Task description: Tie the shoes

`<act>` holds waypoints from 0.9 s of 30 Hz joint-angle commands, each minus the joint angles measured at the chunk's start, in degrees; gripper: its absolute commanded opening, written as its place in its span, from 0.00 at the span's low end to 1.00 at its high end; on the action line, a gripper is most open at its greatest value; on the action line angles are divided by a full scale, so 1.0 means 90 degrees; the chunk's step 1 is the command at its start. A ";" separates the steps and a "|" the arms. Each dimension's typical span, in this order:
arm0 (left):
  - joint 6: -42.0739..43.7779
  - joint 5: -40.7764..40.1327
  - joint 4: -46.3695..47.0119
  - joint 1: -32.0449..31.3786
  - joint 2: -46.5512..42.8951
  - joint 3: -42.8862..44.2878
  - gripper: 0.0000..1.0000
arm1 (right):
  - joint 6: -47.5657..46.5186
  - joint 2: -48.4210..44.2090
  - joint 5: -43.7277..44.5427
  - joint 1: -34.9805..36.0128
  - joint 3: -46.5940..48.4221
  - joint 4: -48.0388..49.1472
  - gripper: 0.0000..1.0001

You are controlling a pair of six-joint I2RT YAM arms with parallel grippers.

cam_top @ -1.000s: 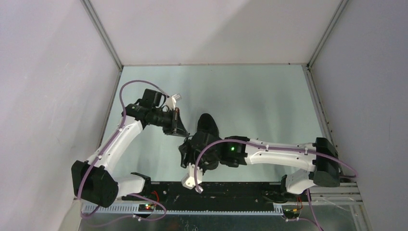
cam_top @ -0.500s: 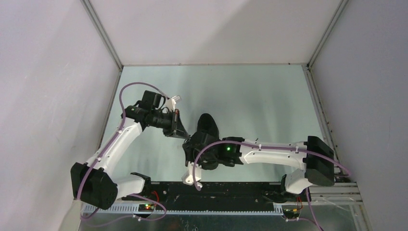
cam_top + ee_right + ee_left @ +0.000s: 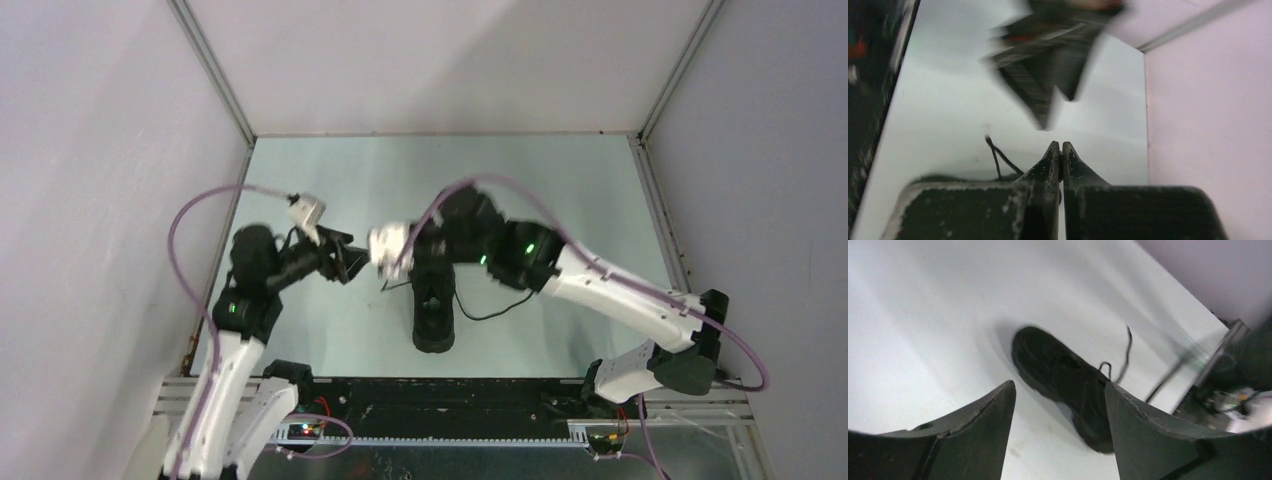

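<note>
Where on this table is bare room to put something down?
Bare: the far table strip by the back wall, and the patch between shoe and left arm. Crowded: the centre, where left gripper and right gripper hover close, and the lace beside the shoe.

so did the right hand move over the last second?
Yes. The right hand went from beside the base rail up toward the back wall, by the far end of the shoe.

No legible text, label, brand, number or sign appears in any view. The sneaker (image 3: 434, 300) shows plain black surfaces with no readable marking. Motion blur and small scale leave any markings on the arm housings unreadable.
</note>
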 commanded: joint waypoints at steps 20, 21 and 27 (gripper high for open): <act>-0.0126 0.1058 0.4591 -0.1311 -0.0387 -0.0684 0.54 | 0.6074 0.0635 -0.1486 -0.1789 0.2337 0.0029 0.00; -0.0121 0.1075 0.4575 -0.1321 -0.0348 -0.0610 0.54 | 0.6098 0.0683 -0.1462 -0.1785 0.2379 0.0053 0.00; -0.0283 0.1109 0.4680 -0.1445 -0.0256 -0.0347 0.47 | 0.6151 0.0882 -0.1372 -0.1795 0.2712 0.0064 0.00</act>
